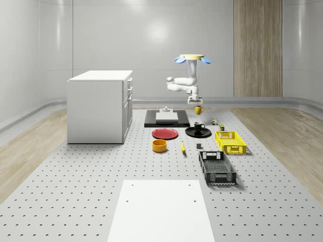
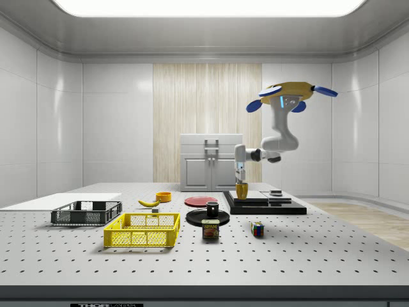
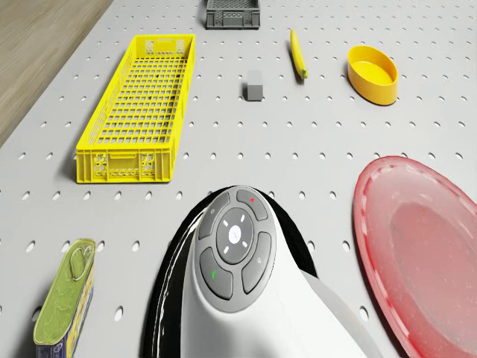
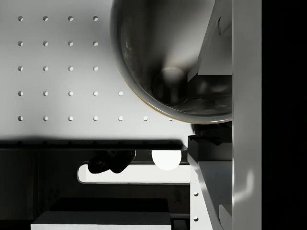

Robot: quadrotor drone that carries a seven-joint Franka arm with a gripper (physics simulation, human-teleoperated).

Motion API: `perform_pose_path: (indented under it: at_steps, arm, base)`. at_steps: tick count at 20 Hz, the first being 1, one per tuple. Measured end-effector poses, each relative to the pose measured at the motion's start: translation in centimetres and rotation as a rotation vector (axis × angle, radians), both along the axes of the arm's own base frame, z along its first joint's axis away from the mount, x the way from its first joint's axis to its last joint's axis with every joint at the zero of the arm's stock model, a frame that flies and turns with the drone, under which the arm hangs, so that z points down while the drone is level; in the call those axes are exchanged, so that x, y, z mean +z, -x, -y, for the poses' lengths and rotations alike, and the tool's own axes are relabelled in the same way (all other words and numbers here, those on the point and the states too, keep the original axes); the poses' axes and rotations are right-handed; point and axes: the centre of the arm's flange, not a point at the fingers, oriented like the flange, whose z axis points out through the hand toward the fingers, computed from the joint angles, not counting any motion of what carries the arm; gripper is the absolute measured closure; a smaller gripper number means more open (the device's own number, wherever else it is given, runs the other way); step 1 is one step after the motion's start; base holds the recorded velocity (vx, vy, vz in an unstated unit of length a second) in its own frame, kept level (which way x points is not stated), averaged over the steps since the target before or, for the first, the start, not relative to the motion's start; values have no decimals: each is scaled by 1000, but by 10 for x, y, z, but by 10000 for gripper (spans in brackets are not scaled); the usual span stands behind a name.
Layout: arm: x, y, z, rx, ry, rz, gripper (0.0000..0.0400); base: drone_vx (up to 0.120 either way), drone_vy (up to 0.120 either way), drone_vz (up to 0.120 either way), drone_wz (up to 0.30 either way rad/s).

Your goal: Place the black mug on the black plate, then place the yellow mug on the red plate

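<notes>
fingers [image 4: 211, 48] pinching the rim of the yellow mug [image 1: 198, 109], gripper [image 2: 241, 177] pointing down, mug lifted clear of the table [image 1: 75, 176], beside the black slab [image 1: 166, 121]. arm [image 2: 271, 147] bent under the drone [image 1: 192, 59], hovering high behind the plates. black mug [image 1: 199, 126] sitting on the black plate [image 1: 191, 133]. red plate [image 1: 165, 133] bare, just beside the black plate. farther out, yellow bowl [image 1: 160, 145], banana [image 1: 182, 147], yellow crate [image 1: 230, 141], black crate [image 1: 217, 168].
</notes>
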Motion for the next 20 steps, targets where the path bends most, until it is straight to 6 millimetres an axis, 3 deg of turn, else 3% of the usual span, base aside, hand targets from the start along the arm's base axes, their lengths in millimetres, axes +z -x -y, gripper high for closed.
perform_pose_path:
  at_steps: [20]
  arm:
    - [0, 0, 0, 0, 0, 0, 290]
  base:
    - [120, -120, 0, 0]
